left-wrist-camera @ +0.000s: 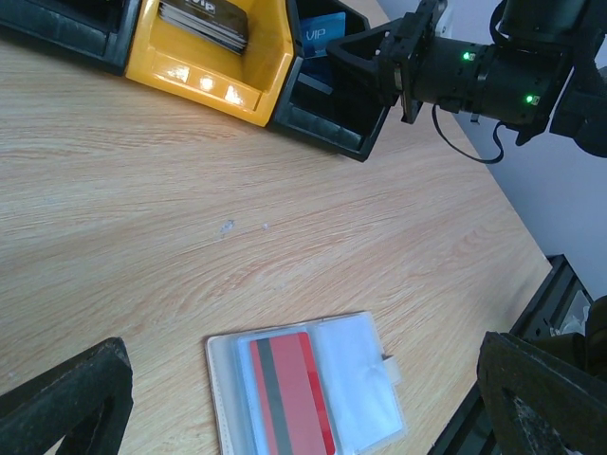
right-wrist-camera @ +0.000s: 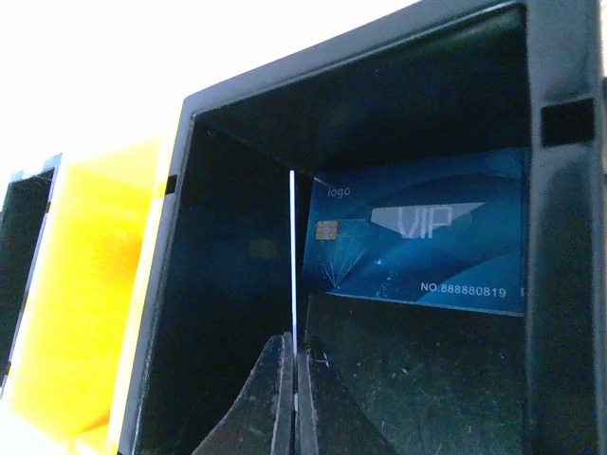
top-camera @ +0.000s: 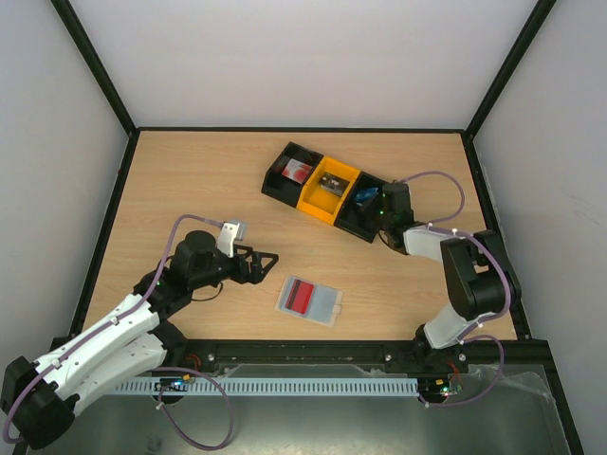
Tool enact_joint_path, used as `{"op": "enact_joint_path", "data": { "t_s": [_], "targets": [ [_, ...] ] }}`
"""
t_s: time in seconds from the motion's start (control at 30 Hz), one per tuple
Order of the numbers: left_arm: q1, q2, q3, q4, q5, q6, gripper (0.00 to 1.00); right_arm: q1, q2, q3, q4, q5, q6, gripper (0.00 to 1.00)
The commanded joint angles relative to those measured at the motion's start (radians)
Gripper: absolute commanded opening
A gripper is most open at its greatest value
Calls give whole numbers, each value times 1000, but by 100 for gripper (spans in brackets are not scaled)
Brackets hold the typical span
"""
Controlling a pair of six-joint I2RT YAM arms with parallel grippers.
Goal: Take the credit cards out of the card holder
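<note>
The card holder (top-camera: 309, 301) lies open on the table near the front, a pale translucent sleeve. A red card with a dark stripe (top-camera: 300, 295) sits in its left pocket, also in the left wrist view (left-wrist-camera: 285, 398). My left gripper (top-camera: 268, 258) is open and empty, just left of the holder (left-wrist-camera: 365, 379), with its fingers (left-wrist-camera: 66, 403) wide apart. My right gripper (top-camera: 379, 205) is shut on a thin card seen edge-on (right-wrist-camera: 292, 251), held inside the tray's right black compartment. A blue VIP card (right-wrist-camera: 417, 242) lies in that compartment.
The black-and-yellow three-compartment tray (top-camera: 313, 205) stands at the back centre. A red card (top-camera: 300, 171) is in its left compartment and dark cards (left-wrist-camera: 204, 21) are in the yellow one. The right arm (left-wrist-camera: 493, 71) reaches over its right end.
</note>
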Motion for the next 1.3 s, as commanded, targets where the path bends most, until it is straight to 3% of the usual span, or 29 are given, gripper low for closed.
{"op": "enact_joint_path", "data": {
  "t_s": [0.0, 0.3, 0.87, 1.27],
  "targets": [
    [5, -8, -6, -5, 19, -7, 100, -5, 23, 21, 57, 13, -8, 2],
    [5, 7, -5, -3, 26, 1, 100, -12, 82, 48, 45, 31, 11, 4],
    [6, 59, -26, 35, -10, -30, 100, -11, -43, 128, -240, 98, 93, 43],
    [5, 161, -118, 193, 34, -60, 100, 3, -223, 100, -409, 51, 144, 47]
  ]
}}
